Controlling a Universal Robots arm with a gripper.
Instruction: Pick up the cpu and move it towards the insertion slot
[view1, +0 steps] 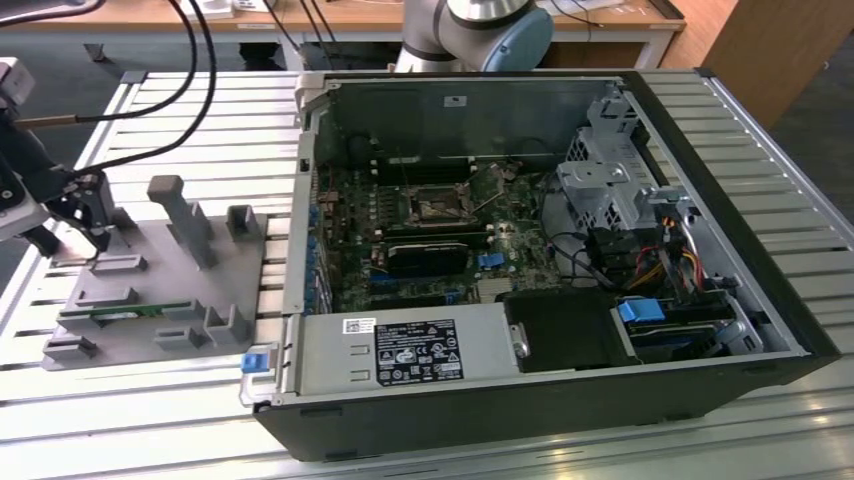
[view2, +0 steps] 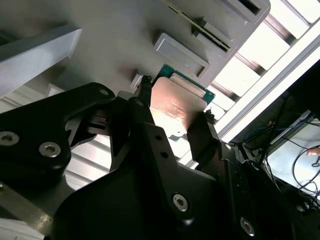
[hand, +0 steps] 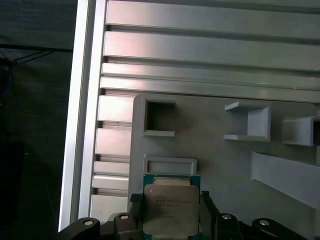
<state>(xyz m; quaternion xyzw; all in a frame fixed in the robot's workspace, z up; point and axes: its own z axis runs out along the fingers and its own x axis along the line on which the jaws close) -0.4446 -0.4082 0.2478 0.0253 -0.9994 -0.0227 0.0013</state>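
Your black hand (view2: 172, 112) is closed on the small flat silvery square cpu (hand: 170, 207), between its fingers, over the grey plastic fixture (hand: 225, 160). Carry it level, without squeezing harder; the square insertion slot (view1: 437, 205) with shiny metal frame lies well apart from the hand.
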